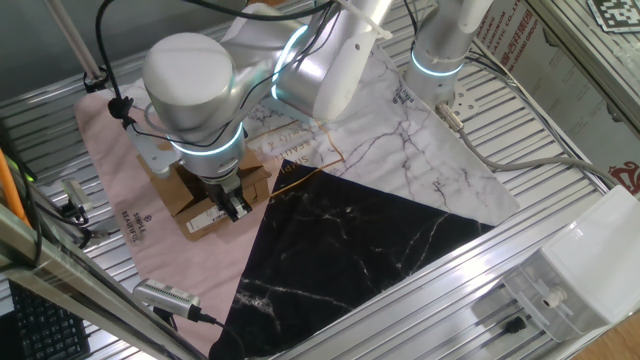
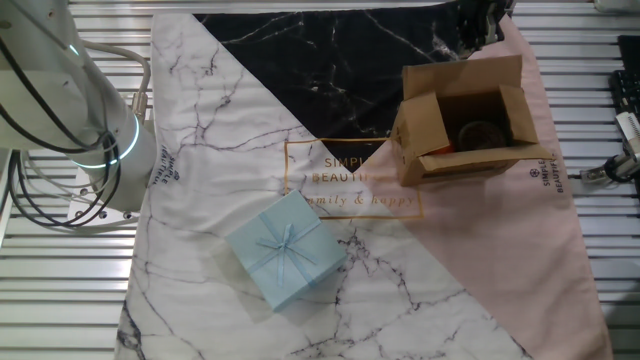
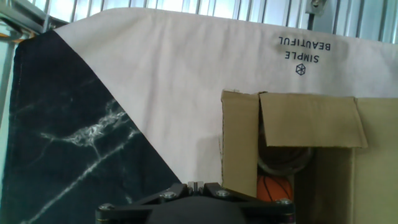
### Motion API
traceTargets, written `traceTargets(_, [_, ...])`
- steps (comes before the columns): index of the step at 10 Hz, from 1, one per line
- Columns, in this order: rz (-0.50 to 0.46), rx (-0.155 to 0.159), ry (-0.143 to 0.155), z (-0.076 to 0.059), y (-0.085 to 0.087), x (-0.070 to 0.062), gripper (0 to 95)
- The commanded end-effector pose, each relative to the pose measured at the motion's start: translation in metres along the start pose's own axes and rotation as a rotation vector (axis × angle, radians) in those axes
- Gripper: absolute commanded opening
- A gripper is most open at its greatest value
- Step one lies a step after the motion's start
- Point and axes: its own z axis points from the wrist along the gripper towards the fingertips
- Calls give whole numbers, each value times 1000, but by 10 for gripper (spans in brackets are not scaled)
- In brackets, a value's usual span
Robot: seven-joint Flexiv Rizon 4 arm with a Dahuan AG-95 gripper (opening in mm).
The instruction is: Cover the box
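The box [image 2: 425, 130] is a small brown carton on the pink part of the cloth, its flaps standing open. In the hand view the box [image 3: 311, 121] fills the right side, and an orange round thing [image 3: 273, 186] and a dark ring-shaped item lie inside it. My gripper [image 1: 232, 205] hangs high beside the box [image 1: 190, 195], on the side toward the black marble patch. At the bottom of the hand view my gripper [image 3: 196, 185] is shut, its pads together with nothing between them. It shows dark at the top edge of the other fixed view, my gripper [image 2: 483, 22].
A pale blue gift package [image 2: 285, 250] with a ribbon sits on the white marble part of the cloth [image 2: 230, 120]. A camera with a cable [image 1: 165, 295] is mounted above the slatted metal table [image 1: 540, 210]. A white housing [image 1: 570, 270] stands at the right.
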Motion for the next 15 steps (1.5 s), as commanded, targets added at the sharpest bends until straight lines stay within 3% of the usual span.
traceTargets(1, [-3, -4, -2, 3, -2, -2, 0])
traceTargets(6, [-14, -7, -2, 6, -7, -3, 0])
traceTargets(15, [-31, -26, -7, -4, -20, 3, 0])
